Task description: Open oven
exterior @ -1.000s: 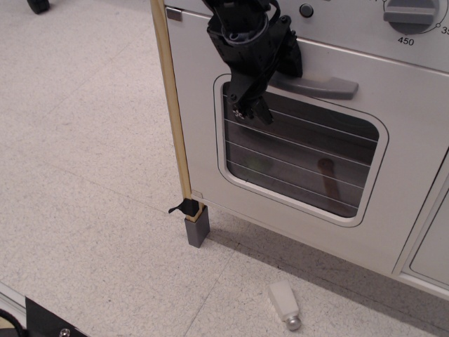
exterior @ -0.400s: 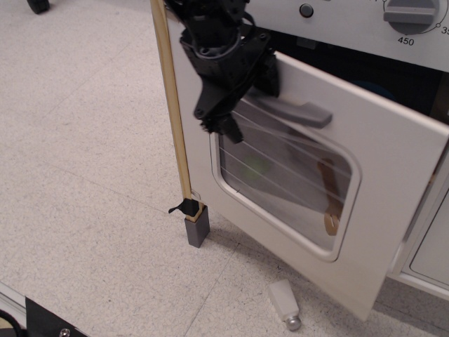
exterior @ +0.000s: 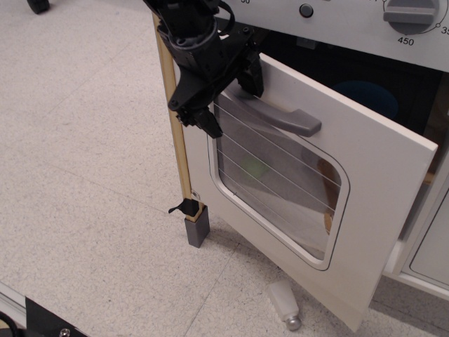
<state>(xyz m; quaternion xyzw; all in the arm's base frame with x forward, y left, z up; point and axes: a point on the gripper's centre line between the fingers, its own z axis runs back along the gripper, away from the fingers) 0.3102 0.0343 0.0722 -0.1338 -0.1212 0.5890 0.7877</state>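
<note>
The white toy oven fills the right side, under its grey dial panel. Its door hangs partly open, swung out at its right side, with the dark inside showing above it. The grey bar handle runs across the door above the rounded window with wire lines. My black gripper sits over the left end of the handle, which it hides. Its fingers point down past the door's left edge and are wide apart.
A wooden post with a grey foot stands at the oven's left edge, right beside my gripper. A small white and grey piece lies on the floor under the door. A white panelled cabinet door is at the right.
The oven door has gone from shut to partly open, swinging outward from its left side. My gripper has moved left with the handle's left end.
</note>
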